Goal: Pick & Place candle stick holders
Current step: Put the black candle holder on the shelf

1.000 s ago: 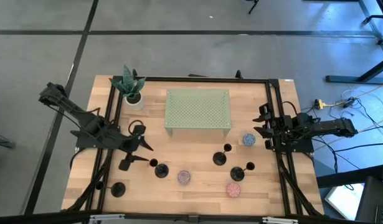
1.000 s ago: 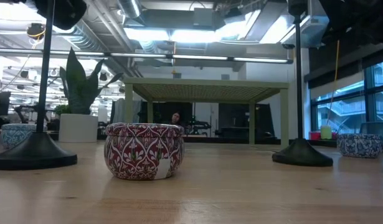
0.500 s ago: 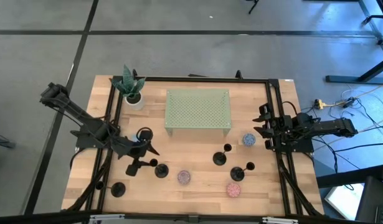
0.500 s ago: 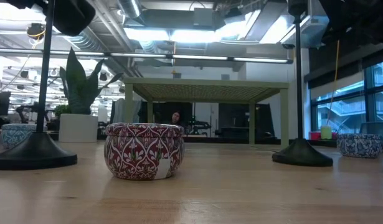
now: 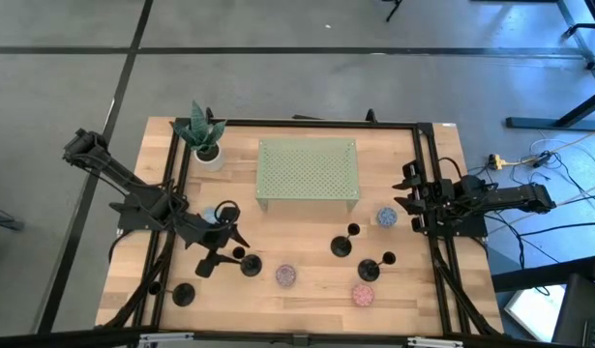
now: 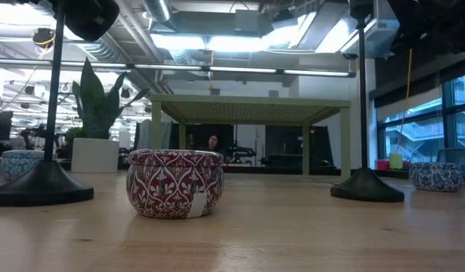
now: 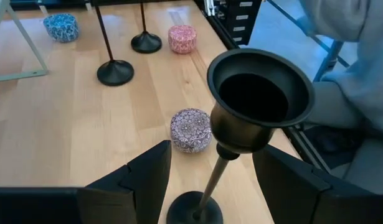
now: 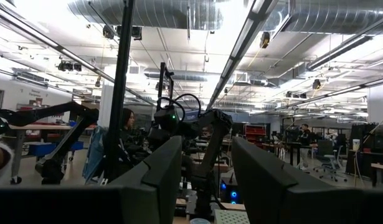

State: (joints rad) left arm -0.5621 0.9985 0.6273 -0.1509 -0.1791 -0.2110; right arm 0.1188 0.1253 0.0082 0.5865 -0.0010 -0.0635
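Left gripper (image 7: 207, 180), fingers parted, straddles the thin stem of one candle stick holder (image 7: 256, 106) without visibly clamping it; the holder's base stands on the table (image 5: 307, 242); a speckled puck (image 7: 191, 130) lies just beyond at 12 o'clock; two more holders (image 7: 114, 70) and a pink puck (image 7: 182, 38) stand farther off; right gripper (image 5: 405, 205) waits at the table's 3 o'clock edge, fingers partly open, holding nothing; no writing legible.

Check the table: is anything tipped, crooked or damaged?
Nothing is spilled or broken. The candle holder between the left gripper's open fingers seems to lean slightly, base on the table; it may just be the angle. The other three holders look upright. The right gripper waits at the right edge.
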